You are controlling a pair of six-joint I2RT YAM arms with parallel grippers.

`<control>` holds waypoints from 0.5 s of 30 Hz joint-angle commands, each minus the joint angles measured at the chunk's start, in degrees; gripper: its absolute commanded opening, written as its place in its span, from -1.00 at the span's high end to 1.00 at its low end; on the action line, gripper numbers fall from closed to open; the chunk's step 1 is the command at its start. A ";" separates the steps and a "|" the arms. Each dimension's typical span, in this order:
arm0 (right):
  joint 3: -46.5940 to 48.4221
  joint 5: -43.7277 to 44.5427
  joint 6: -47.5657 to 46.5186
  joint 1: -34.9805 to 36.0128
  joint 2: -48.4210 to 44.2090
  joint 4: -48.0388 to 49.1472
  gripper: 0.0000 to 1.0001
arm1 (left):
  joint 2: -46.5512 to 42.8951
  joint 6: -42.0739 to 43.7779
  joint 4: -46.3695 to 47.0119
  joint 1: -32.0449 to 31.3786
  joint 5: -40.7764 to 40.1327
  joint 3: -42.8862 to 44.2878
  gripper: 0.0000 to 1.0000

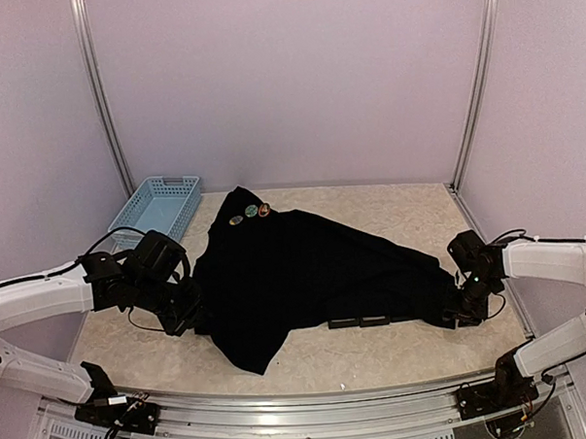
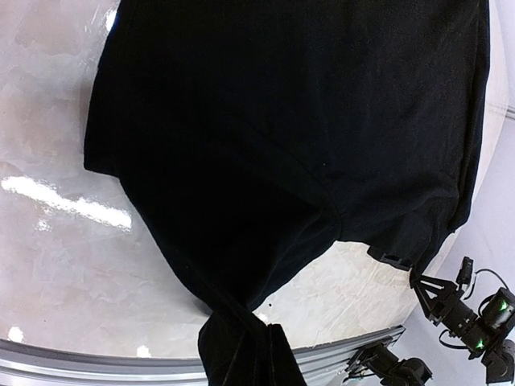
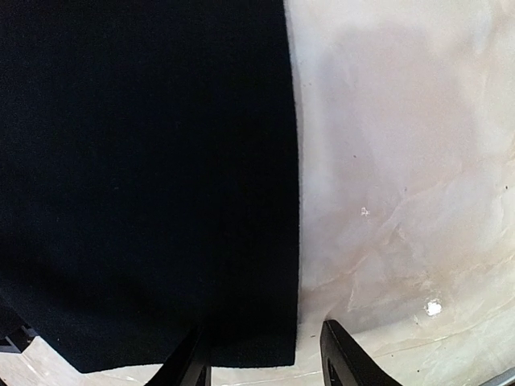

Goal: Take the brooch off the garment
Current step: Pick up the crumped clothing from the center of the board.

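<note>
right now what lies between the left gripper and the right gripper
The black garment fills that whole stretch, left gripper to right gripper, with two small black frames along its near edge. The top view shows it.

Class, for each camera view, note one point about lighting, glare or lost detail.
Top external view: soft, even light, yet the garment reads as a near-flat black shape with few folds visible. Left wrist view: bright glare streaks lie across the table. Right wrist view: the garment shows almost no texture, and the table beside it looks pale and washed out.
</note>
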 commanded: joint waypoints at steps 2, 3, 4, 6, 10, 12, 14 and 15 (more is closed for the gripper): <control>0.17 0.39 0.02 1.28 3.24 2.59 0.14 | 0.36 1.33 -0.10 1.26 0.55 1.11 1.00; 0.19 0.38 0.13 1.28 3.54 2.90 0.16 | 0.48 1.55 0.13 1.57 0.67 1.11 1.00; 0.20 -0.82 0.23 1.26 3.97 3.23 0.19 | 0.48 1.87 0.30 1.95 1.02 1.11 1.00; -0.08 -2.21 0.65 1.26 4.76 4.52 0.33 | 0.58 2.57 0.47 2.81 1.48 1.27 1.00; -0.03 -3.25 2.77 1.24 4.57 6.04 0.83 | 0.78 4.15 0.38 5.04 2.04 1.60 1.00; 1.38 -2.13 3.61 1.24 3.37 5.54 1.00 | 0.77 4.92 0.73 6.65 2.94 1.83 1.00; 3.74 -0.33 4.61 1.20 1.90 4.36 1.00 | 1.07 5.96 1.19 8.50 3.90 2.77 1.00; 5.12 -0.17 4.97 1.28 0.96 4.28 1.00 | 1.23 6.72 1.14 9.37 4.11 3.62 1.00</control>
